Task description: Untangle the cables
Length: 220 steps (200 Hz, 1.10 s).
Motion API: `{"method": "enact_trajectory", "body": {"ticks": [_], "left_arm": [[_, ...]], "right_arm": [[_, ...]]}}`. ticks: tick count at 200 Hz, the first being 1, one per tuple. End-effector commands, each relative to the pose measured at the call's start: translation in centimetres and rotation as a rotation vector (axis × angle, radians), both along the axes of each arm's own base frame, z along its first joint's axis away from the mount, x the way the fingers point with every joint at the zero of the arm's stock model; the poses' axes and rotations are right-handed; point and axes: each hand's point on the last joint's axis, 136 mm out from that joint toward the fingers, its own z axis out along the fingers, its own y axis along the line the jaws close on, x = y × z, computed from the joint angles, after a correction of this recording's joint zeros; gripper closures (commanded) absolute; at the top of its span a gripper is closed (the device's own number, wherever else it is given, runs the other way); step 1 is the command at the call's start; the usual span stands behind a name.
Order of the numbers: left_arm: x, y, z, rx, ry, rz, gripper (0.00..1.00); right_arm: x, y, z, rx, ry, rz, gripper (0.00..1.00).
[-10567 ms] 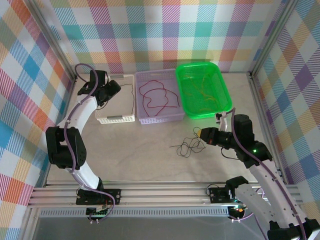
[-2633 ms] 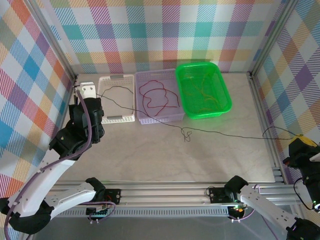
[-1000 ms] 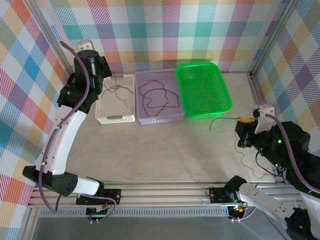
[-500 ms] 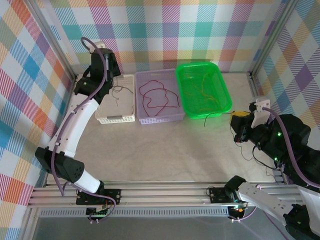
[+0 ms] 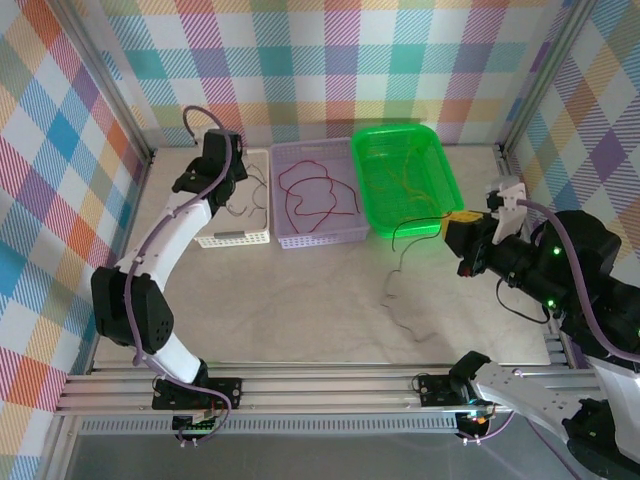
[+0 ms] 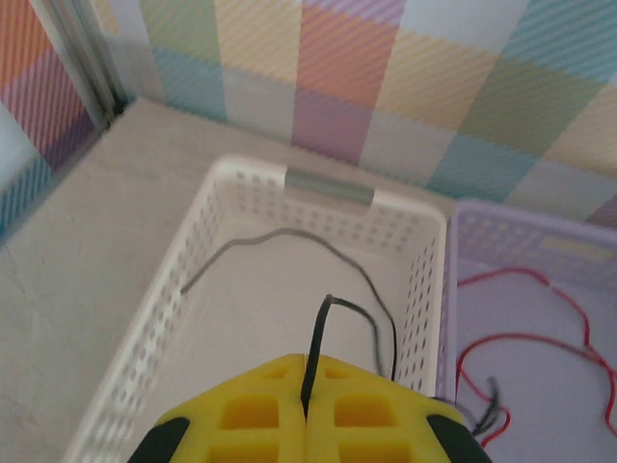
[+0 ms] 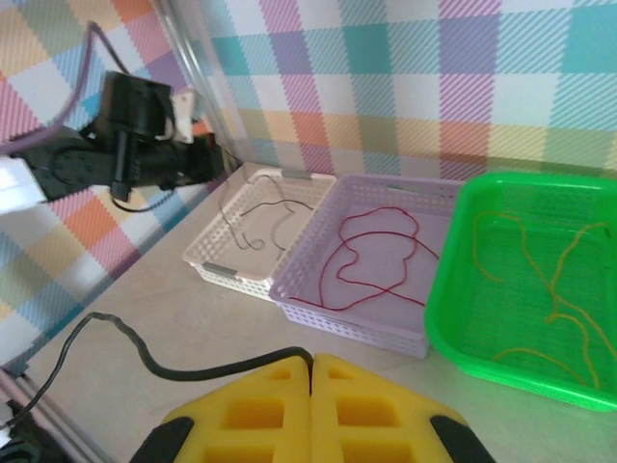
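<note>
Yellow left claw (image 6: 307, 410), clenched on a black cable (image 6: 316, 342) over the white basket (image 6: 424, 241). The right claw (image 7: 310, 371) is clenched on another black strand (image 7: 222, 369), which trails onto the counter (image 5: 300, 320). The red cable (image 7: 381, 208) and yellow-orange cables (image 7: 562, 273) lie binned, so seemingly only black is left to sort.

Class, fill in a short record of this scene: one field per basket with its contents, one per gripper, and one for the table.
white basket: thin black cable inside
lilac basket: red cable, looped
green basket: yellow-orange cables
left gripper: above the white basket, fingers shut on a black cable end
right gripper: fingers shut on a second black cable
table: the second black cable trails across it in front of the green basket
</note>
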Motion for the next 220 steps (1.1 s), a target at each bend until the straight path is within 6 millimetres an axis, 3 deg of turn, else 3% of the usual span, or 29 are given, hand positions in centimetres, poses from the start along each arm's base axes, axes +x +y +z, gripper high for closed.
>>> {"method": "enact_trajectory", "body": {"ticks": [1, 31, 54, 97, 134, 163, 187, 220], "left_arm": [[0.4, 0.0, -2.7, -0.079, 0.02, 0.031, 1.0], [-0.1, 0.4, -6.3, -0.121, 0.082, 0.069, 1.0], [-0.5, 2.3, -8.2, -0.141, 0.124, 0.134, 1.0], [-1.8, 5.7, -9.6, -0.142, 0.158, 0.265, 1.0], [-1.9, 5.9, -11.4, -0.119, 0.218, 0.284, 1.0], [-1.6, 5.5, -11.7, -0.132, 0.236, 0.269, 1.0], [-1.4, 5.3, -11.4, -0.136, 0.249, 0.259, 0.82], [-1.3, 4.7, -9.5, -0.169, 0.217, 0.226, 0.6]], "right_arm": [[-0.7, 1.7, 2.6, 0.082, -0.04, 0.098, 1.0], [-1.3, 3.2, 3.5, 0.128, -0.028, 0.174, 1.0], [-1.5, 3.7, 3.6, 0.145, -0.013, 0.205, 1.0], [-1.5, 4.1, 2.8, 0.155, 0.011, 0.216, 1.0], [-1.1, 5.0, 2.4, 0.165, 0.033, 0.236, 1.0], [-1.0, 5.5, 2.5, 0.182, 0.041, 0.253, 1.0], [-0.8, 6.1, 2.4, 0.195, 0.053, 0.267, 1.0], [-0.5, 6.4, 2.5, 0.21, 0.055, 0.271, 1.0]]}}
